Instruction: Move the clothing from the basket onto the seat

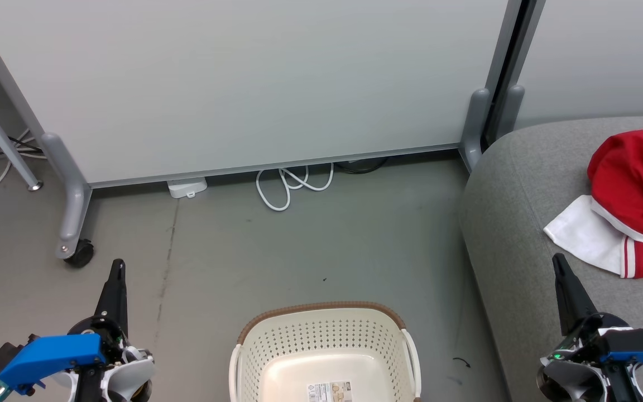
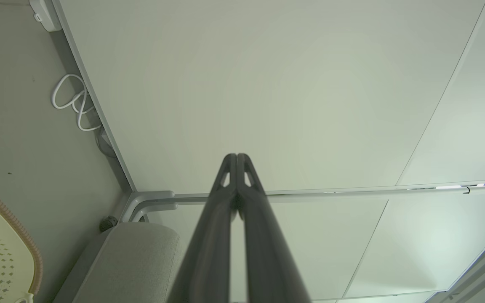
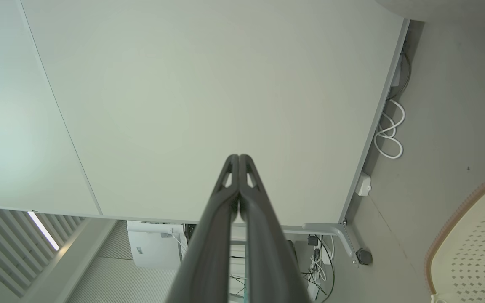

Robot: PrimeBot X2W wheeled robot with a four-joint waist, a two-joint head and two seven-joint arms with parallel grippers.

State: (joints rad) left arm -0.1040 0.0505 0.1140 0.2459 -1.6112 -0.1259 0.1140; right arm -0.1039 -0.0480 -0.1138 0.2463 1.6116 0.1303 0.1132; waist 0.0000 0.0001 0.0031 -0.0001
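My left gripper (image 1: 117, 269) sits lower left of the head view, fingers pressed together, holding nothing, tip over bare floor (image 1: 310, 251). My right gripper (image 1: 559, 263) sits lower right, also closed with nothing in it, tip over the front part of the seat (image 1: 514, 223). The clothing (image 1: 631, 190) lies heaped on the seat at the right edge of the frame, above and right of my right tip, near but not touching. Red piece on top, the white one with striped trim spread out under it toward the seat's front. The basket (image 1: 321, 308) stands on the floor at bottom centre, between my two grippers and apart from both, its bottom bare except for a paper label (image 1: 330, 391). In both wrist views my finger pairs meet at the tips in front of a pale panel (image 1: 243, 84). A white cable (image 1: 293, 184) is looped under the panel's lower edge.
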